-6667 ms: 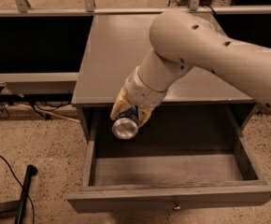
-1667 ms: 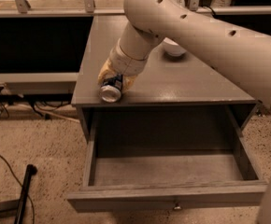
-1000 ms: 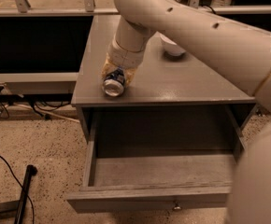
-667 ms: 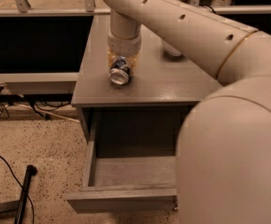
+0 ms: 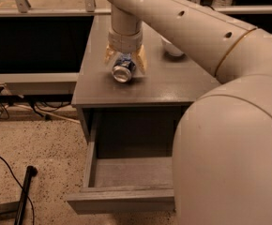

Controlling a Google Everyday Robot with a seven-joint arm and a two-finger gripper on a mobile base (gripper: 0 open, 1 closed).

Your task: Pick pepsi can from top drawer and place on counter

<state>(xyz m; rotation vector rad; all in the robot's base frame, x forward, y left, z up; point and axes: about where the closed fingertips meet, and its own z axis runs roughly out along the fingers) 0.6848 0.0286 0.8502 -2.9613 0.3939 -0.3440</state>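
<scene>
Open, with the pepsi can (image 5: 123, 72) between its two tan fingers (image 5: 141, 60), the gripper (image 5: 125, 63) hung low over the counter (image 5: 164, 84), pointing down, roughly midway between the back and front edges and nearer the left edge than the right. The can lay on its side, one silver end turned toward the front edge, its blue body tucked up between the fingers; it rested on the surface. Behind and to the right, toward the back right corner, stood a white bowl (image 5: 172, 49), half hidden by the arm (image 5: 197, 27), and what it held could not be seen. Below the front edge the top drawer (image 5: 122, 201) was pulled well out; its left wall and a strip of grey floor showed, with nothing on that strip, while the right part lay behind the arm's bulky near segment (image 5: 230, 149), which blocked most of the right side of the view. Left of the counter ran a dark low shelf (image 5: 33, 46), with loose cables (image 5: 14, 109) beneath it. On the speckled floor (image 5: 47, 153) lay a black cable (image 5: 2, 165) and a black pole (image 5: 24, 191).
</scene>
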